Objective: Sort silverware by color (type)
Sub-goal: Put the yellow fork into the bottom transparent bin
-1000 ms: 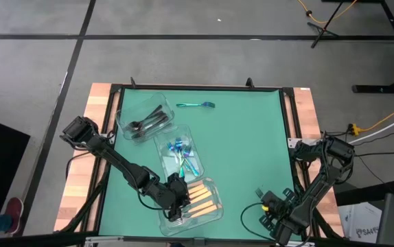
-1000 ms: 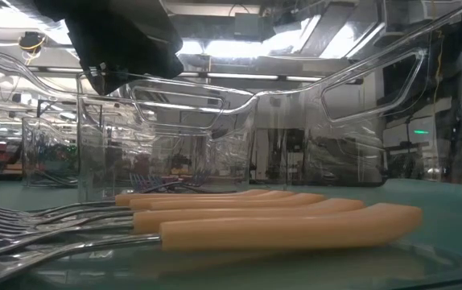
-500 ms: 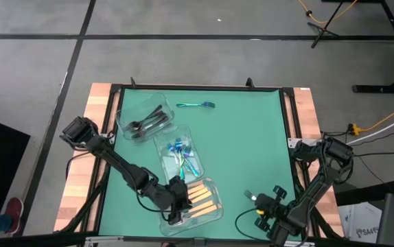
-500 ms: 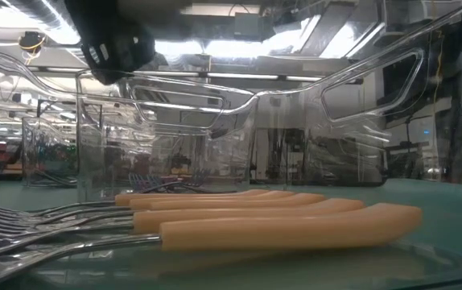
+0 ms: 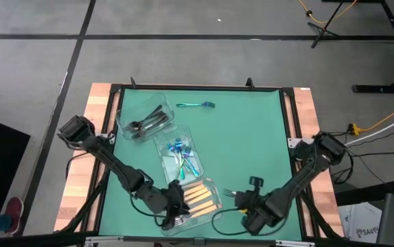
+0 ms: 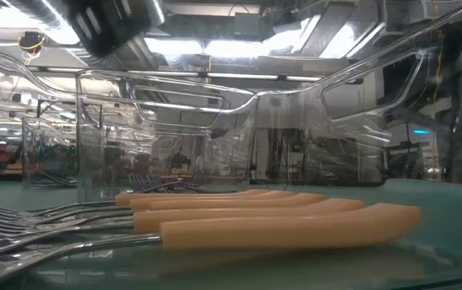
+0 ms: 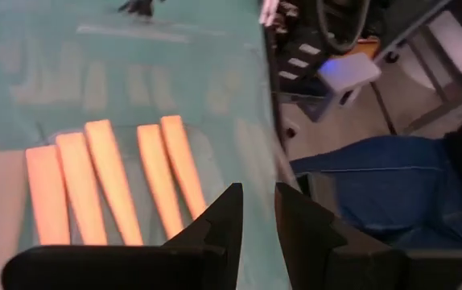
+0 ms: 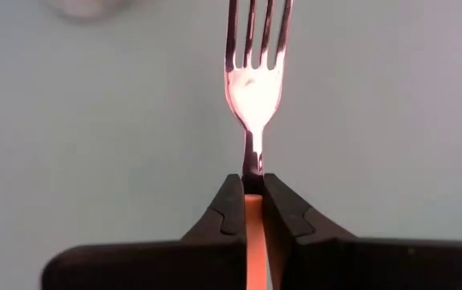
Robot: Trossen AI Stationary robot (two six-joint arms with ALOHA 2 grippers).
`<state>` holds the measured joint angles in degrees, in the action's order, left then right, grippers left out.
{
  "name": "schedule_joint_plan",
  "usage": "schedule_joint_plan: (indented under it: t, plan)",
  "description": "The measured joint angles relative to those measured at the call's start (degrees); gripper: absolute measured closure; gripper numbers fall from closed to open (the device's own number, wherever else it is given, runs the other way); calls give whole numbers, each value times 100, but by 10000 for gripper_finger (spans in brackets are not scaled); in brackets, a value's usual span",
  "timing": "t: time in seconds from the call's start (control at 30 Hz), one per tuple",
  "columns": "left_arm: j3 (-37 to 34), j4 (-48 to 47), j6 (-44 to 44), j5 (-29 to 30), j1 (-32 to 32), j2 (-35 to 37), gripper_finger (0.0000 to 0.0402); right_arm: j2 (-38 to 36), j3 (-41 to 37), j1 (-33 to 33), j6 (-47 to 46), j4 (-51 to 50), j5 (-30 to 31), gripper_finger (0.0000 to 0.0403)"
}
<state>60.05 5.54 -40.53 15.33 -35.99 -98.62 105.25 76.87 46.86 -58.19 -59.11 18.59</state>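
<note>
Fork with orange handle (image 8: 253,89) clamped by its handle in right gripper (image 8: 253,193), tines pointing away from the wrist; gripper low at lower centre of high view, forearm stretched leftward. Left gripper (image 7: 253,211), fingers narrowly parted and empty, hovers over orange-handled forks (image 5: 200,197) in the lower-centre clear container (image 5: 217,211). Teal fork (image 5: 195,105) lies alone, upper centre of mat.

Three clear plastic containers (image 5: 144,118), (image 5: 178,152), (image 5: 211,209) in a diagonal row on the green table mat (image 5: 245,144). Wooden table edges (image 5: 82,158). Grey floor with black lines (image 5: 183,37). Yellow cable (image 5: 382,122) right. Blue cloth (image 7: 376,193).
</note>
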Motion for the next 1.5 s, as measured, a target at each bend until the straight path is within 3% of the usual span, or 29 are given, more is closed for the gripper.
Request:
schedule_joint_plan:
  t: [0.23,0.57,0.77,1.07,1.5]
  plan:
    - [0,-37,65,155,-157,518,333,-4,940,-573,1709,-499,-14,401]
    - [0,-58,197,772,-426,771,333,-11,1970,-1144,3339,-912,156,402]
    - [0,-63,207,898,-538,814,333,-20,2117,-1384,4559,125,-244,402]
    - [0,-102,233,1799,-734,1391,333,193,2115,-1555,5891,1690,-957,402]
    - [0,-220,1121,3160,-979,2243,333,944,2108,-1742,7189,3577,-1827,402]
